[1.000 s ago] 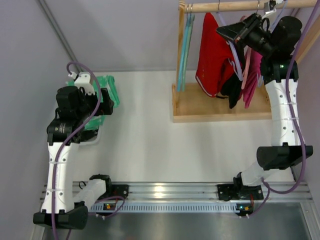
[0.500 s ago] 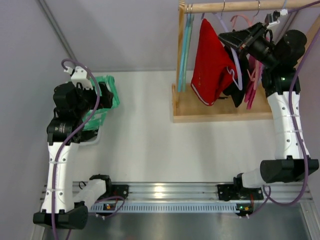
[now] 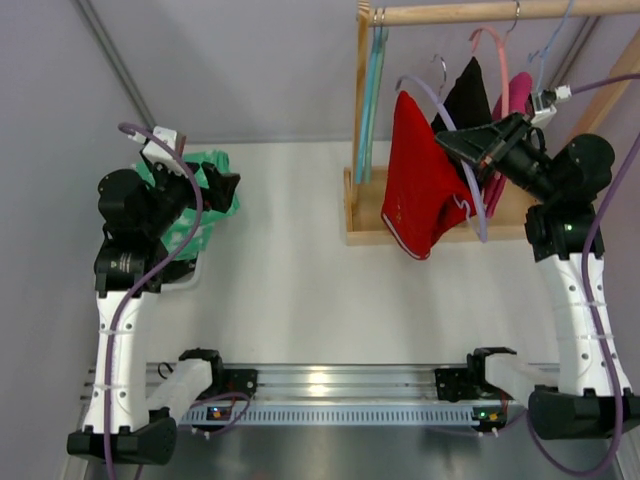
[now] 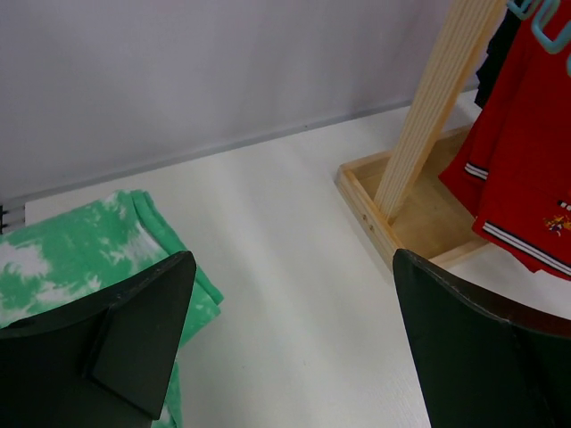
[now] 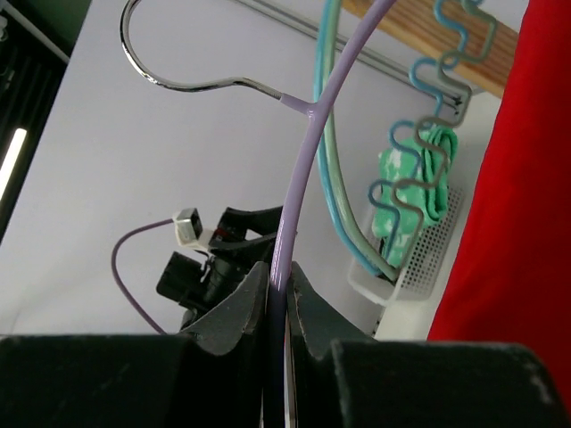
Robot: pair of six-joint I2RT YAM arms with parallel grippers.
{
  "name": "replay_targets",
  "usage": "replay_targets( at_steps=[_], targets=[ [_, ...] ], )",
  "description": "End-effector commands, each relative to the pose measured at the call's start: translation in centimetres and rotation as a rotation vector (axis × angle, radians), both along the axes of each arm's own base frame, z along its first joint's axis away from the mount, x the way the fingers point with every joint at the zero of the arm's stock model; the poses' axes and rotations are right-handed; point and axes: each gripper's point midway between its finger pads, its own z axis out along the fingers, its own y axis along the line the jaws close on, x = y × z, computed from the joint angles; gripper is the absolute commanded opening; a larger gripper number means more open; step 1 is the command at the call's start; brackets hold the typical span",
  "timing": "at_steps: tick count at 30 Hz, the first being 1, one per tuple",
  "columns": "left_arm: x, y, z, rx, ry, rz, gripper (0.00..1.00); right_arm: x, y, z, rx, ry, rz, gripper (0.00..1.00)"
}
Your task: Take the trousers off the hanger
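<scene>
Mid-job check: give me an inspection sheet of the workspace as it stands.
Surface: white table, wooden rack at far right.
Job's things: red trousers draped on lilac hanger, whose hook is off the rack's rod.
Clutter: green garment in white basket; black garment, pink hanger and teal hangers on rack.
Grippers: left gripper open, empty; right gripper shut on lilac hanger.
Cables: purple cable on each arm; no snag seen.
Surroundings: grey walls; metal rail at near edge.
</scene>
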Motion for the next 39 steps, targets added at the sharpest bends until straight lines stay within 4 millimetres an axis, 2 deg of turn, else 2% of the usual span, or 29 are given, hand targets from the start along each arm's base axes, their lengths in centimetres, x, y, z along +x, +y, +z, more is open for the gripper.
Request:
replay_targets(
  at_steps=[1, 2, 4, 6, 8, 12, 15, 16, 18, 19, 20, 21, 23, 24, 26, 27, 28, 30, 31, 32, 33, 34, 35, 36, 38, 39],
  targets=[
    [-2.1, -1.9, 2.4, 0.032, -0.153, -0.132, 0.99, -6.0, -0.7, 4.3, -0.014, -0.296, -0.054, 0.0],
    [-2.4, -2.2, 2.2, 0.059, -0.165, -0.155, 0.99, -6.6, -0.7, 3.0, -0.044, -0.294, -0.064, 0.0],
    [-2.5, -2.1, 1.8, 0.091, -0.179, -0.158, 0.99, -7.1, -0.9, 1.5, -0.073, -0.279, -0.088, 0.0],
    [-2.9, -2.8, 1.3, 0.111, -0.183, -0.213, 0.99, -8.2, -1.2, -0.1, -0.095, -0.272, -0.11, 0.0],
    [-3.4, -3.3, 0.9, 0.117, -0.185, -0.249, 0.99, -9.4, -1.4, -0.5, -0.09, -0.283, -0.132, 0.0],
    [-3.0, -4.1, -1.7, 0.189, -0.174, -0.299, 0.99, -10.4, -2.1, -0.9, -0.082, -0.275, -0.188, 0.0],
    [-2.6, -5.5, -1.8, 0.225, -0.185, -0.315, 0.98, -10.9, -2.6, -0.6, -0.089, -0.275, -0.228, 0.0],
    [-3.1, -7.3, -2.0, 0.237, -0.191, -0.362, 0.99, -11.2, -2.7, -0.2, -0.083, -0.285, -0.24, 0.0],
    [-2.8, -9.1, -1.5, 0.292, -0.24, -0.387, 0.99, -11.4, -2.8, 0.4, -0.076, -0.306, -0.25, 0.0],
    [-3.4, -11.0, -1.2, 0.306, -0.264, -0.425, 0.99, -11.3, -3.0, 0.8, -0.064, -0.309, -0.262, 0.0],
    [-3.6, -11.9, -0.9, 0.334, -0.291, -0.456, 0.99, -11.3, -3.1, 1.2, -0.056, -0.311, -0.265, 0.0],
    [-3.4, -13.1, -0.3, 0.334, -0.309, -0.481, 0.99, -11.4, -3.1, 1.5, -0.051, -0.319, -0.269, 0.0],
    [-4.4, -15.7, 0.7, 0.314, -0.326, -0.537, 0.98, -11.7, -3.3, 2.3, -0.041, -0.333, -0.279, 0.0],
    [-4.5, -17.0, 0.6, 0.312, -0.324, -0.563, 0.98, -11.8, -3.3, 2.6, -0.037, -0.335, -0.284, 0.0],
    [-6.0, -19.8, 0.9, 0.291, -0.344, -0.598, 0.97, -11.6, -3.5, 2.5, -0.035, -0.323, -0.296, 0.0],
    [-7.8, -22.1, 0.7, 0.282, -0.362, -0.659, 0.96, -11.4, -3.6, 2.4, -0.031, -0.313, -0.298, 0.0],
    [-8.2, -23.1, 2.0, 0.253, -0.417, -0.65, 0.94, -11.3, -3.5, 2.3, -0.027, -0.302, -0.297, 0.0],
    [-8.1, -24.6, 1.5, 0.263, -0.443, -0.566, 0.91, -11.0, -3.6, 2.1, -0.014, -0.279, -0.298, 0.0],
    [-10.3, -26.7, 2.8, 0.212, -0.504, -0.602, 0.89, -10.7, -3.6, 2.0, -0.011, -0.27, -0.298, 0.0],
    [-10.1, -27.0, 2.8, 0.214, -0.513, -0.538, 0.88, -10.7, -3.6, 2.1, -0.009, -0.268, -0.296, 0.0],
    [-10.6, -28.6, 2.1, 0.217, -0.511, -0.544, 0.88, -10.6, -3.6, 2.2, -0.004, -0.262, -0.299, 0.0],
    [-12.5, -30.3, 2.0, 0.195, -0.517, -0.583, 0.88, -10.5, -3.7, 2.1, -0.002, -0.256, -0.3, 0.0],
    [-13.0, -31.0, 3.2, 0.131, -0.514, -0.577, 0.87, -10.5, -3.7, 2.1, 0.004, -0.245, -0.302, 0.0],
    [-13.1, -32.5, 2.4, 0.125, -0.48, -0.59, 0.86, -10.4, -3.7, 2.1, 0.009, -0.24, -0.302, 0.0],
    [-13.6, -34.0, 3.0, 0.071, -0.446, -0.602, 0.83, -10.4, -3.7, 2.1, 0.012, -0.235, -0.299, 0.0],
    [-13.7, -35.3, 1.9, 0.086, -0.426, -0.616, 0.81, -10.4, -3.7, 2.2, 0.019, -0.228, -0.298, 0.0]
  ],
)
